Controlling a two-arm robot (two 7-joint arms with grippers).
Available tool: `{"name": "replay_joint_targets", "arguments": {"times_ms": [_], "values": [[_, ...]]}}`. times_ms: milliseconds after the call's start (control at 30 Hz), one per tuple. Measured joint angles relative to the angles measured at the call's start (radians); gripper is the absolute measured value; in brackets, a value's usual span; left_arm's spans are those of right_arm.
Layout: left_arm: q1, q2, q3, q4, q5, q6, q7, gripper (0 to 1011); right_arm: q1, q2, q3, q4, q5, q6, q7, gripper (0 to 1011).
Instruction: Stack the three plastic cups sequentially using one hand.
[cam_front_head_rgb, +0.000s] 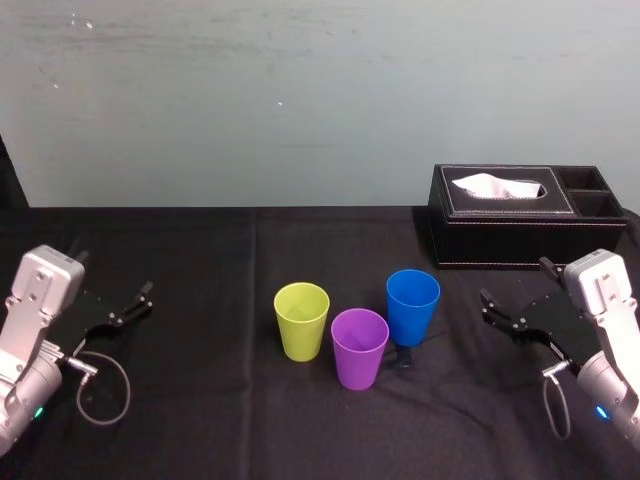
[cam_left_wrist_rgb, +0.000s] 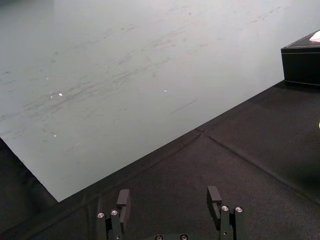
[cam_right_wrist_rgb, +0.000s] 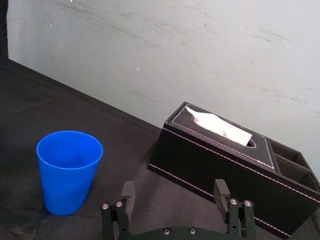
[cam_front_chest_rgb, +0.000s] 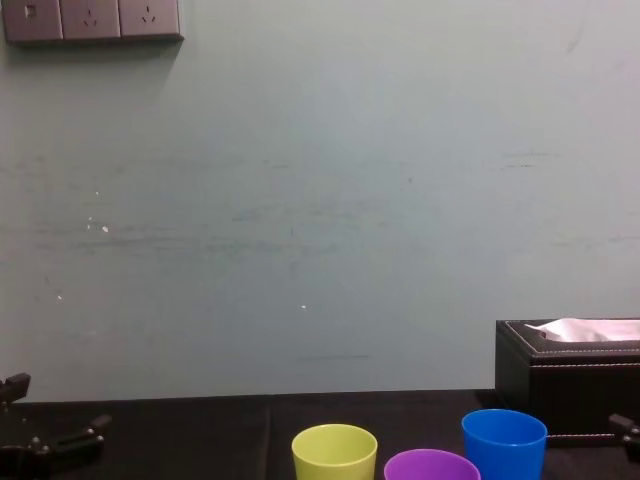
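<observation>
- Blue cup (cam_front_head_rgb: 413, 306), purple cup (cam_front_head_rgb: 360, 347) and yellow-green cup (cam_front_head_rgb: 302, 320) are sat upright left of the tissue box (cam_front_head_rgb: 520, 225).
- Right claw (cam_right_wrist_rgb: 174, 187), near the box, and left claw (cam_left_wrist_rgb: 168, 193), far left of it, are held wide open, empty.

In frame foreground, right gripper (cam_right_wrist_rgb: 175, 192), jaws apart; blue cup (cam_right_wrist_rgb: 69, 172) upright beside it; tissue box (cam_right_wrist_rgb: 210, 165) mid-frame.

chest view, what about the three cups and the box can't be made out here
- Chest view, bottom edge: it cuts off the yellow-green cup, purple cup and blue cup; only rims and upper walls show, so their bases cannot be seen.
- Chest view, right edge: it cuts off the tissue box; the blue cup hides part of its lower front.
</observation>
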Motion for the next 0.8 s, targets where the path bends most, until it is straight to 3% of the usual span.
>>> {"name": "replay_joint_targets", "arguments": {"times_ms": [367,500,667,800], "values": [[0.000,0.000,0.000,0.000,0.000,0.000,0.000,1000,-0.022,-0.015,0.029,-0.021,0.021,0.005,0.037,1004],[0.000,0.000,0.000,0.000,0.000,0.000,0.000,1000,-0.044,-0.009,0.046,-0.053,0.046,0.043,0.061,1004],[0.000,0.000,0.000,0.000,0.000,0.000,0.000,1000,-0.075,0.002,0.074,-0.102,0.124,0.159,0.124,1004],[0.000,0.000,0.000,0.000,0.000,0.000,0.000,1000,-0.083,0.005,0.084,-0.115,0.159,0.211,0.163,1004]]}}
